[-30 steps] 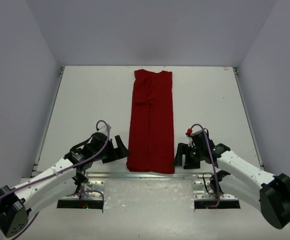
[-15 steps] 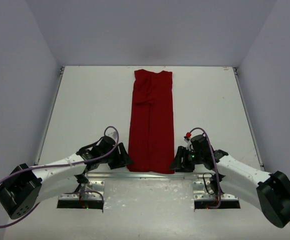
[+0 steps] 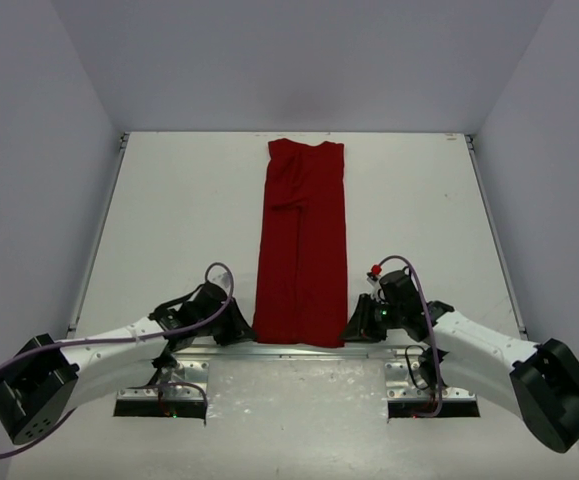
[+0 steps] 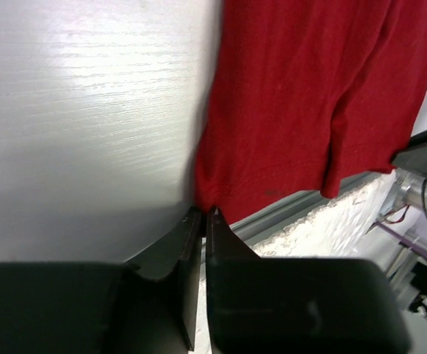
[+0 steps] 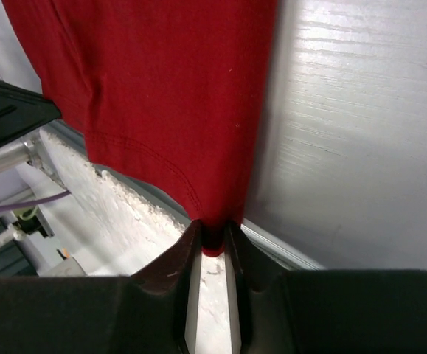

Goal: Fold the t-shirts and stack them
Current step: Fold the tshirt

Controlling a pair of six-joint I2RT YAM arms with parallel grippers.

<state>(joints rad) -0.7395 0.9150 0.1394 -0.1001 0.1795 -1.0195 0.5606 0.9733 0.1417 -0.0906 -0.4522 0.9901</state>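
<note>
The dark red t-shirt [image 3: 301, 250] lies as a long narrow strip down the middle of the worktop [image 3: 169, 220]. It runs from the upper centre of the overhead view to the lower centre, where its end sits right at the near edge beside the metal rail [image 3: 289, 351]. Both sides look already turned in. The left pincer [image 4: 203, 214] is at the lower left corner of the strip, its two fingers pressed almost together with the very tip of the cloth corner caught between them. As far as its own camera shows, that is a thin bite. The right pincer [image 5: 213, 234] is at the lower right corner, pinching a small tongue of red cloth that shows plainly between its fingers. Both arms lie low and reach inward from the bottom corners of the overhead view. The step in hand looks like the end-to-end fold: with both near corners gripped, the bottom end is ready to be carried toward the far end at the top of the frame. The next move would call for lifting both corners together, level and at one pace. The edge should stay taut between them so that it lands square on the far end. The left bite seems slight, so that corner might slip free as it rises.
</note>
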